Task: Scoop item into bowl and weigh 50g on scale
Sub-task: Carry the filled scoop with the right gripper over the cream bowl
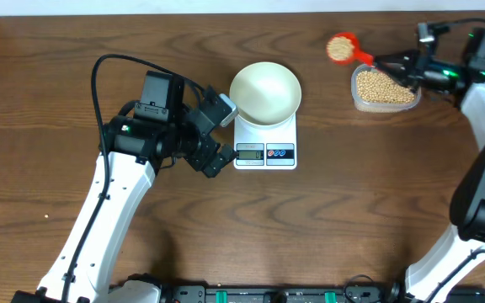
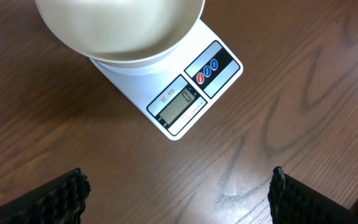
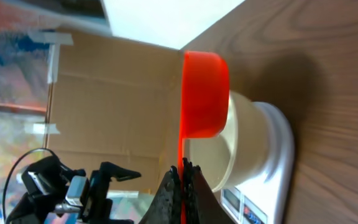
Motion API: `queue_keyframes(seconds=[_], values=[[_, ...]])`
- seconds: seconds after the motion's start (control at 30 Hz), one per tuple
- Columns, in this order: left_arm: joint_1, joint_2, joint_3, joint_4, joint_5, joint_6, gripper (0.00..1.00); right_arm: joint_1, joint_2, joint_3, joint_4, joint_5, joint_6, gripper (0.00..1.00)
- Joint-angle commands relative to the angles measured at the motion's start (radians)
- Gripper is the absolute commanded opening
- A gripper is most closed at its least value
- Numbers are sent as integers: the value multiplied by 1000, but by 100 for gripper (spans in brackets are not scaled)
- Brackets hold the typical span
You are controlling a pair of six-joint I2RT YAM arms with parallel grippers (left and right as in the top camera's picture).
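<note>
- The right gripper (image 1: 391, 63) is clamped on the handle of a red plastic measuring scoop (image 1: 356, 52). The scoop is heaped with small round tan-yellow beans (image 1: 340, 47).
- More beans fill the clear rounded-rectangular plastic tub (image 1: 353, 88) just beside the scoop.
- The round plain white bowl (image 1: 264, 93) sits on the small flat white rectangular kitchen scale (image 1: 265, 154), well apart from the scoop. No beans show in the part of the bowl that is visible.
- The step in hand looks like carrying the first load across. The scoop should travel level so the heap does not shed beans onto the dark wooden table (image 1: 141, 244).
- Over the bowl's centre, tip the scoop slowly. Pouring in small amounts lets the reading settle, and the last of the 50 g should go in as a trickle.
- The left gripper (image 2: 178, 182) hovers over the table near the scale's display end. Its fingers (image 2: 61, 199) are spread wide and hold nothing.
- The left gripper is best kept off the scale and bowl, since any touch would falsify the weight.
- The label beside the grey LCD display (image 2: 180, 106) reads "SF-400".
- The display seems to show 0.
- The print below the display and the marks on the red and blue buttons (image 2: 206, 70) are too small to read.
</note>
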Motion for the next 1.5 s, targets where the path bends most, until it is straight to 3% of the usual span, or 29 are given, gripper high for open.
queue_keyframes(seconds=[0.0, 0.33, 0.8, 1.1, 1.27, 1.47], values=[[-2, -9, 20, -3, -2, -9, 95, 57, 6, 2, 40, -14, 102, 1], [-2, -9, 20, -3, -2, -8, 94, 210, 6, 2, 53, 62, 88, 1], [-2, -9, 20, -3, -2, -9, 94, 312, 5, 3, 36, 151, -87, 1], [-2, -9, 19, -3, -2, -8, 94, 346, 3, 5, -114, 283, -321, 2], [-2, -9, 20, -3, -2, -8, 94, 376, -34, 5, -119, 320, -381, 1], [-2, -9, 19, -3, -2, -8, 94, 395, -133, 6, -177, 503, -449, 1]])
